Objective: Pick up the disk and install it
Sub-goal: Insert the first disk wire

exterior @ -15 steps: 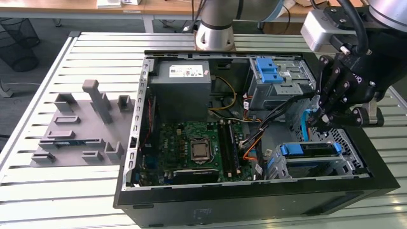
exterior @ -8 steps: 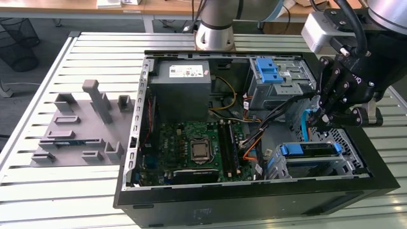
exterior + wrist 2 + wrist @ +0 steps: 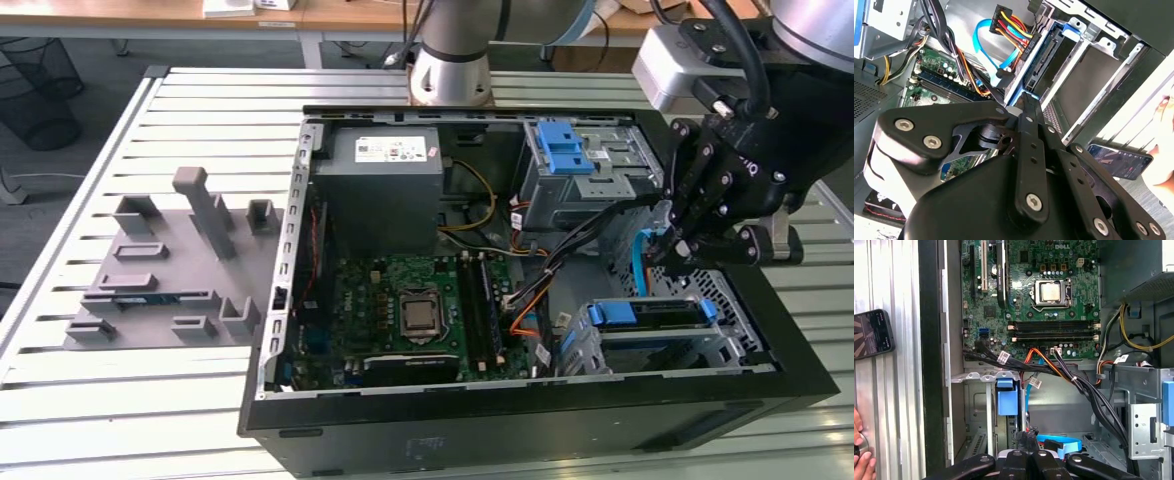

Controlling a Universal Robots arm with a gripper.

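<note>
The disk (image 3: pixel 647 313), a silver drive in a blue rail frame, sits in the metal drive cage (image 3: pixel 727 330) at the case's corner on the exterior view's right. Its connector edge (image 3: pixel 1046 55) and blue tab (image 3: pixel 1006 397) show in both wrist views. My gripper (image 3: pixel 671 255) hangs just above that cage, beside a blue data cable (image 3: pixel 641 262). In the second wrist view its fingers (image 3: pixel 1026 107) meet, and the gripper's tip (image 3: pixel 1026 100) stands at the edge of the blue rail. I cannot tell if it touches. The gripper (image 3: pixel 1029 452) appears shut with nothing held.
The open computer case (image 3: pixel 534 430) lies on a slatted table (image 3: pixel 200 100), with the motherboard (image 3: pixel 400 310), a grey power supply (image 3: pixel 380 180) and a blue latch piece (image 3: pixel 561 150) inside. Loose cables (image 3: pixel 1084 385) cross the middle of the case. A grey fixture (image 3: pixel 174 270) lies beside it. A phone (image 3: pixel 871 335) and a hand (image 3: pixel 861 450) rest outside.
</note>
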